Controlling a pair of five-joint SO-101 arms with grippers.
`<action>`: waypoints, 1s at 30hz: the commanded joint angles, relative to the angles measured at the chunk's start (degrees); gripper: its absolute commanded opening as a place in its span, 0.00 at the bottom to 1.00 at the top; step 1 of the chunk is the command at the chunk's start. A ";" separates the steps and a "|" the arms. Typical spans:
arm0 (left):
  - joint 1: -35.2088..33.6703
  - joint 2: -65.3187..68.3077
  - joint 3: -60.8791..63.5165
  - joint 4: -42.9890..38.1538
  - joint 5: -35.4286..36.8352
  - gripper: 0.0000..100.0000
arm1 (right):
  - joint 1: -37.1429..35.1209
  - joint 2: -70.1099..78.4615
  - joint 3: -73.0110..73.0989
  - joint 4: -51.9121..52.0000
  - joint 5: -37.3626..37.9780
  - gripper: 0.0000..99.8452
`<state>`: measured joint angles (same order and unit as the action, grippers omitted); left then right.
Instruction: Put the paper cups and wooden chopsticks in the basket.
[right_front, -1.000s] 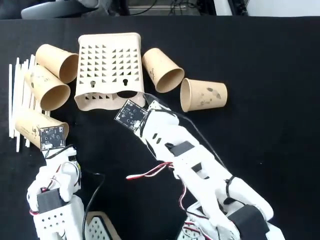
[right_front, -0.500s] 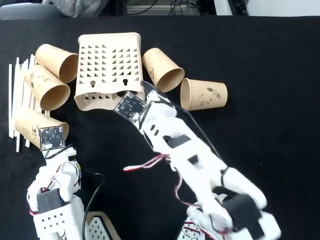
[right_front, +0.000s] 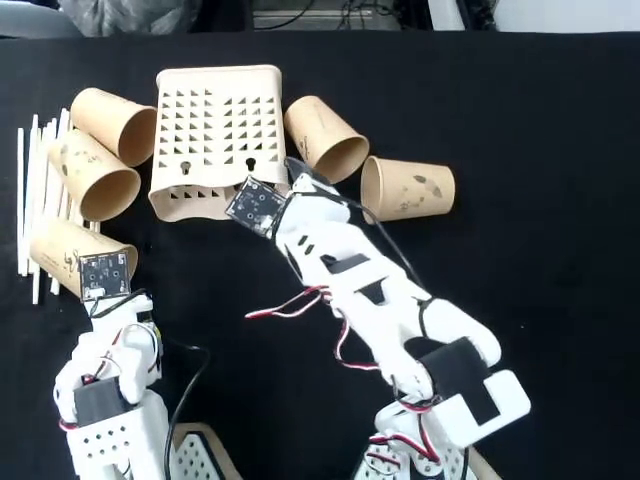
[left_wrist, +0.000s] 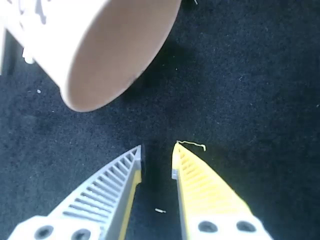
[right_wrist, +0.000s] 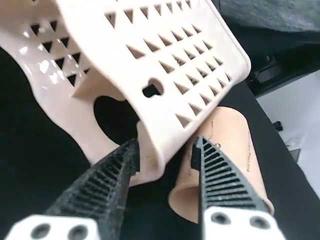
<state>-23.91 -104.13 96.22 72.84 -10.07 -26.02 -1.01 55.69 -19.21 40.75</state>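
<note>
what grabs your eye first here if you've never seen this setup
The cream basket lies with a perforated face up at the back middle of the black table, and the right gripper sits open astride its near corner. Five paper cups lie on their sides around it, three to its left and two to its right, with the wooden chopsticks along the far left edge.

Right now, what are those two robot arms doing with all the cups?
The right gripper has its open jaws around a corner of the basket, which lies with a holed side up. The left gripper hangs open over the table, just short of a paper cup lying on its side. Four more cups and the chopsticks lie on the table around the basket.
</note>
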 joint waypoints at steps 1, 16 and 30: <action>-0.04 -0.44 1.10 0.18 -0.35 0.11 | 1.14 0.84 -3.38 -2.90 0.88 0.18; -0.04 -0.44 1.10 0.18 -0.35 0.11 | 0.53 14.11 -6.11 -18.11 7.12 0.03; -0.04 -0.44 1.10 0.18 -0.35 0.11 | -0.35 -6.55 10.15 -21.10 6.86 0.01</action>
<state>-23.91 -104.13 96.22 72.84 -10.07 -25.58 1.10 63.78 -41.71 47.16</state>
